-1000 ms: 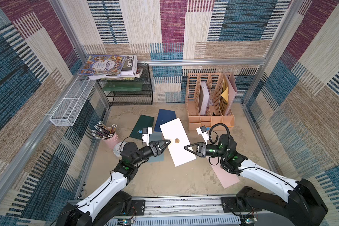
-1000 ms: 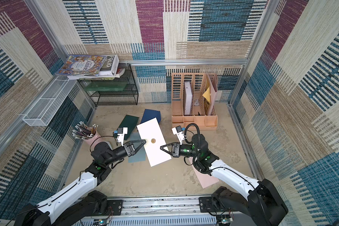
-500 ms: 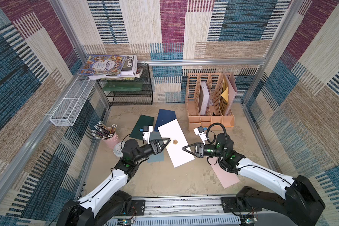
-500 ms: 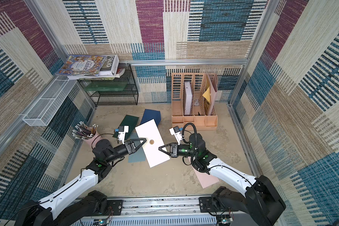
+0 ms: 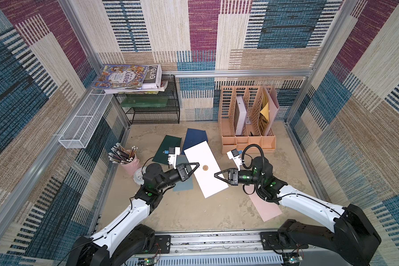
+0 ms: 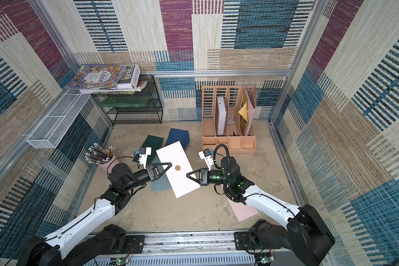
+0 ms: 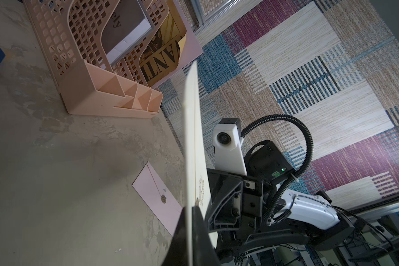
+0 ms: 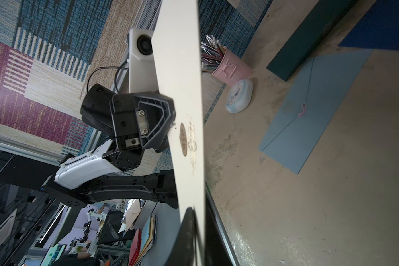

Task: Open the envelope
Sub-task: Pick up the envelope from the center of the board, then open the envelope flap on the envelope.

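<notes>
A white envelope (image 5: 207,182) with a round brown seal (image 5: 205,167) hangs above the table, seen in both top views (image 6: 180,182). My left gripper (image 5: 197,164) (image 6: 170,164) is shut on its left long edge; the left wrist view shows the two fingers pinching the sheet (image 7: 191,126) at the gripper (image 7: 190,208). My right gripper (image 5: 215,175) (image 6: 187,175) reaches in over the opposite long edge. In the right wrist view the envelope (image 8: 180,69) runs between its jaws (image 8: 199,207), which stand slightly apart. The seal (image 8: 183,139) faces upward.
On the table lie a pink envelope (image 5: 265,205) under my right arm, a light blue one (image 5: 182,183), a dark green one (image 5: 167,149) and a navy one (image 5: 194,140). A peach file organiser (image 5: 247,140) stands behind, a pink pencil cup (image 5: 129,162) and small clock (image 5: 137,177) at left.
My left gripper has closed on the envelope's left edge. The right gripper's jaws, shut on the other edge before, have parted a little. The envelope has shifted slightly to the left.
</notes>
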`<act>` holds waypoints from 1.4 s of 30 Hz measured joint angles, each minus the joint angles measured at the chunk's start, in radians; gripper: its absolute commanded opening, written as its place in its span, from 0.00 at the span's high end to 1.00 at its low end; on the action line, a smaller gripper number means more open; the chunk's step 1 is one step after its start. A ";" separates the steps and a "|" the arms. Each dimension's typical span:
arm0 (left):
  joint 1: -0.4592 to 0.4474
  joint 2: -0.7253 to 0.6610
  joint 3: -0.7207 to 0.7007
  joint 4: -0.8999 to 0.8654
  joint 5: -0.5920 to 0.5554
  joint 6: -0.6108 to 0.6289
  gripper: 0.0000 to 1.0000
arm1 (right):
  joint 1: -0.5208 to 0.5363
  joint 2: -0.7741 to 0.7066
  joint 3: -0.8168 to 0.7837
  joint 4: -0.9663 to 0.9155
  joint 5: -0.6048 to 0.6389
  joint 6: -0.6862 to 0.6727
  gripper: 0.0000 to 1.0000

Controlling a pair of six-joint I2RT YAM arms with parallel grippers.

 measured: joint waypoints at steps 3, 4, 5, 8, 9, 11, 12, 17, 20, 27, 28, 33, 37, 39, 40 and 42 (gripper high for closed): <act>0.000 -0.026 0.033 -0.079 -0.018 0.030 1.00 | 0.026 -0.008 0.090 -0.174 0.113 -0.096 0.37; 0.000 -0.034 0.046 -0.113 -0.029 0.043 1.00 | 0.042 -0.013 0.124 -0.231 0.163 -0.131 0.36; 0.000 -0.041 0.059 -0.146 -0.037 0.061 1.00 | 0.058 -0.017 0.154 -0.283 0.219 -0.165 0.36; 0.000 -0.054 0.096 -0.247 -0.080 0.095 1.00 | 0.118 -0.017 0.214 -0.428 0.431 -0.252 0.35; 0.000 -0.056 0.110 -0.283 -0.093 0.108 1.00 | 0.144 -0.014 0.225 -0.469 0.504 -0.275 0.35; 0.000 -0.056 0.143 -0.361 -0.138 0.133 1.00 | 0.204 -0.001 0.242 -0.533 0.636 -0.314 0.35; 0.000 -0.055 0.162 -0.399 -0.156 0.144 1.00 | 0.237 0.009 0.250 -0.556 0.710 -0.332 0.35; 0.000 -0.050 0.241 -0.555 -0.239 0.196 1.00 | 0.366 0.063 0.275 -0.613 1.028 -0.393 0.33; -0.002 -0.038 0.282 -0.629 -0.281 0.209 1.00 | 0.428 0.074 0.266 -0.601 1.171 -0.435 0.32; -0.007 0.019 0.346 -0.752 -0.341 0.203 1.00 | 0.459 0.114 0.261 -0.505 1.280 -0.533 0.32; -0.008 0.029 0.357 -0.769 -0.343 0.200 1.00 | 0.466 0.126 0.266 -0.492 1.281 -0.551 0.32; -0.021 0.057 0.406 -0.834 -0.371 0.186 1.00 | 0.496 0.163 0.281 -0.429 1.255 -0.622 0.32; -0.027 0.079 0.457 -0.882 -0.395 0.190 1.00 | 0.506 0.175 0.281 -0.396 1.213 -0.660 0.33; -0.027 0.092 0.478 -0.895 -0.398 0.188 1.00 | 0.514 0.180 0.282 -0.391 1.197 -0.673 0.33; -0.028 0.099 0.488 -0.904 -0.402 0.188 1.00 | 0.520 0.184 0.283 -0.391 1.188 -0.680 0.33; -0.028 0.109 0.498 -0.917 -0.417 0.188 1.00 | 0.529 0.191 0.288 -0.389 1.179 -0.689 0.33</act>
